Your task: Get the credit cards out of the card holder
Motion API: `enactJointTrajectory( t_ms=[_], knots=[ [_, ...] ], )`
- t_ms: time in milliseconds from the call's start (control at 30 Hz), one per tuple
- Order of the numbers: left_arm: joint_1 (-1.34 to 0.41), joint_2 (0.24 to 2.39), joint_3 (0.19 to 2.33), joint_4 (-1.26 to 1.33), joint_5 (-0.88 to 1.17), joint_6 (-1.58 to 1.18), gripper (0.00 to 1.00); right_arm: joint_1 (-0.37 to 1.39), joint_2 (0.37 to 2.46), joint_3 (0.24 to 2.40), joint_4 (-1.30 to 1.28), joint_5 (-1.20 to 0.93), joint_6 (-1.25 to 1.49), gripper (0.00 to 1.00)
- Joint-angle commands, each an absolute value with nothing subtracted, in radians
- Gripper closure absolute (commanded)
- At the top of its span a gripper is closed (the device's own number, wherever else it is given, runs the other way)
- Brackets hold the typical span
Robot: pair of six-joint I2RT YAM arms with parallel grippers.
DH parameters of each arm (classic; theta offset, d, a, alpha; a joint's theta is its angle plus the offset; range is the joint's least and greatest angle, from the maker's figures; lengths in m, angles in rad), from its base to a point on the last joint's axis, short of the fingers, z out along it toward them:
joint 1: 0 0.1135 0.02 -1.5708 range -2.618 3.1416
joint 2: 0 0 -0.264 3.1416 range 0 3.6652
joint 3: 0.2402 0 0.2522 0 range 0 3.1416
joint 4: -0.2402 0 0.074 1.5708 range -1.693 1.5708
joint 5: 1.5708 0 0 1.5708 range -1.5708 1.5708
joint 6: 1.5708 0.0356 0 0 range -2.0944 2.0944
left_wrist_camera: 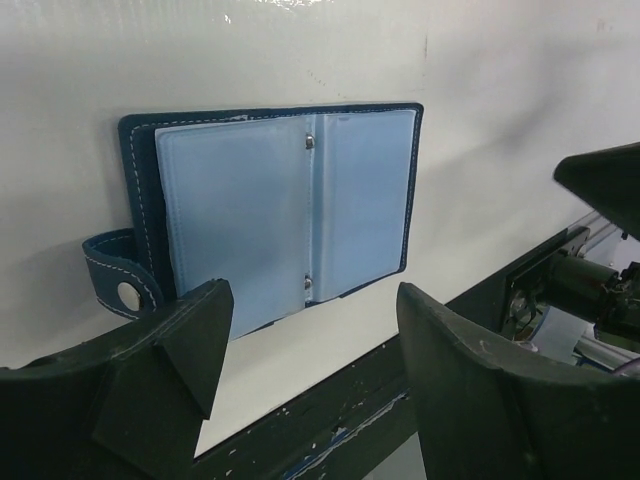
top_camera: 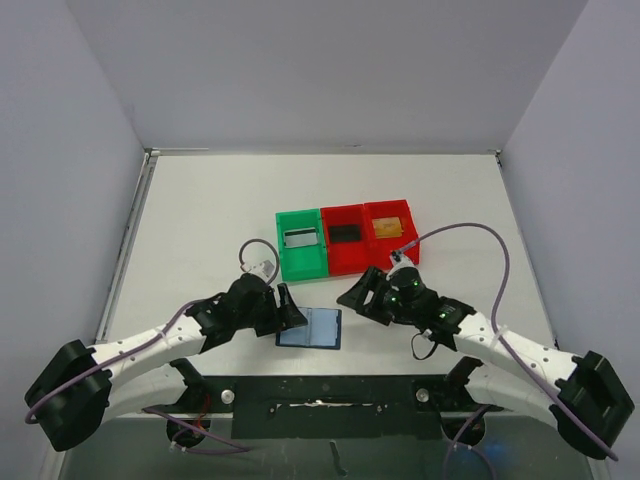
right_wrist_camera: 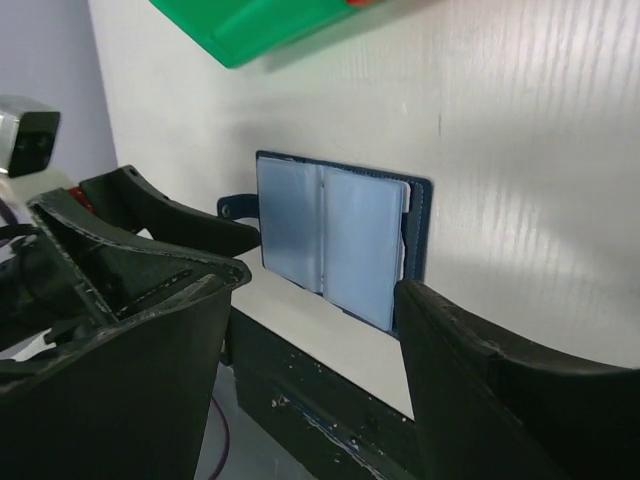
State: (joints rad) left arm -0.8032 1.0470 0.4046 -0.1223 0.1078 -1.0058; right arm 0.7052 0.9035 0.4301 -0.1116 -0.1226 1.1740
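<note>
The card holder (top_camera: 311, 328) lies open and flat near the table's front edge, a dark blue bifold with light blue-grey pockets (left_wrist_camera: 270, 215) and a snap strap (left_wrist_camera: 122, 283). No card shows in its pockets. My left gripper (top_camera: 291, 309) stands open at its left edge, nothing between the fingers (left_wrist_camera: 312, 345). To the holder's upper right, my right gripper (top_camera: 351, 294) is open and empty (right_wrist_camera: 318, 315), and the holder (right_wrist_camera: 335, 235) lies beyond its fingers. The credit cards lie in the bins: a greyish one (top_camera: 300, 238), a black one (top_camera: 345, 233), a tan one (top_camera: 388, 227).
A green bin (top_camera: 302, 258) and two red bins (top_camera: 346, 257) (top_camera: 391, 243) stand in a row behind the holder; the green bin's corner (right_wrist_camera: 255, 25) shows in the right wrist view. A black rail (top_camera: 320, 392) runs along the near edge. Grey walls enclose the table.
</note>
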Motion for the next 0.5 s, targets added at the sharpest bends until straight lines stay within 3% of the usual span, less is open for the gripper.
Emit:
enactJointTrajectory(
  t_ms=[0, 200, 467],
  knots=[
    [-0.807, 1.06, 0.408, -0.12, 0.099, -0.977, 0.36, 0.828, 1.049, 0.52, -0.094, 0.041, 1.25, 0.35],
    [-0.816, 1.104, 0.435, -0.177, 0.095, -0.931, 0.41, 0.886, 1.225, 0.589, -0.101, 0.04, 1.259, 0.42],
    [-0.822, 1.118, 0.436, -0.183, 0.096, -0.918, 0.46, 0.889, 1.313, 0.578, -0.039, -0.018, 1.266, 0.52]
  ],
)
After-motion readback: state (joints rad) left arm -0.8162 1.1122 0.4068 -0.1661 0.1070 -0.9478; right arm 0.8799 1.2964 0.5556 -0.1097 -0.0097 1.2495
